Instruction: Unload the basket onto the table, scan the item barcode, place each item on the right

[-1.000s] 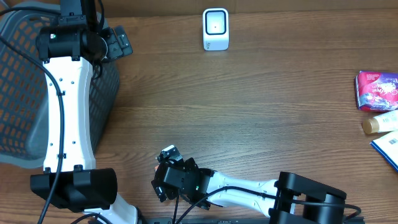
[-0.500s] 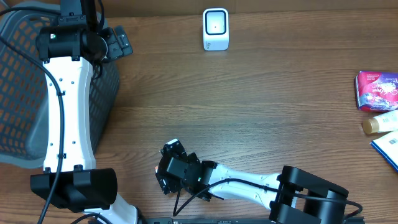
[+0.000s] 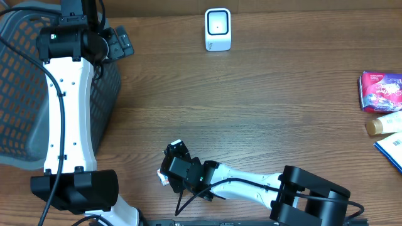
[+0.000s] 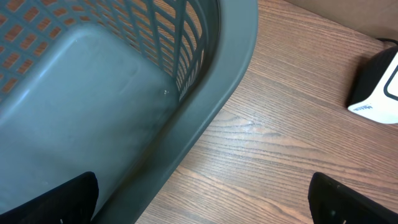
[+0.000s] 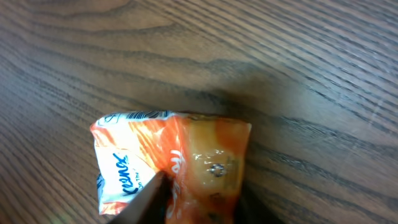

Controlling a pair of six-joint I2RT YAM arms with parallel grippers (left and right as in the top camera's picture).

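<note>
The item is an orange and white Kleenex tissue pack (image 5: 174, 158) lying on the wooden table; only slivers of it (image 3: 164, 179) show under the arm in the overhead view. My right gripper (image 5: 199, 208) is closing on the pack, and one of its fingers (image 5: 146, 199) presses into the wrapper. The white barcode scanner (image 3: 218, 29) stands at the far edge of the table, well away from the pack. My left gripper (image 3: 119, 43) hangs open by the basket rim, holding nothing; in the left wrist view the scanner (image 4: 379, 87) shows at the right edge.
A grey mesh basket (image 3: 19, 94) fills the left side; its rim (image 4: 211, 106) runs under the left wrist. At the right edge lie a purple pack (image 3: 380, 91), a bottle (image 3: 383, 124) and a blue and white box (image 3: 391, 149).
My right gripper has gone from wide open to mostly closed, still closing around the tissue pack and shifted slightly toward the right. The left arm has not moved.
</note>
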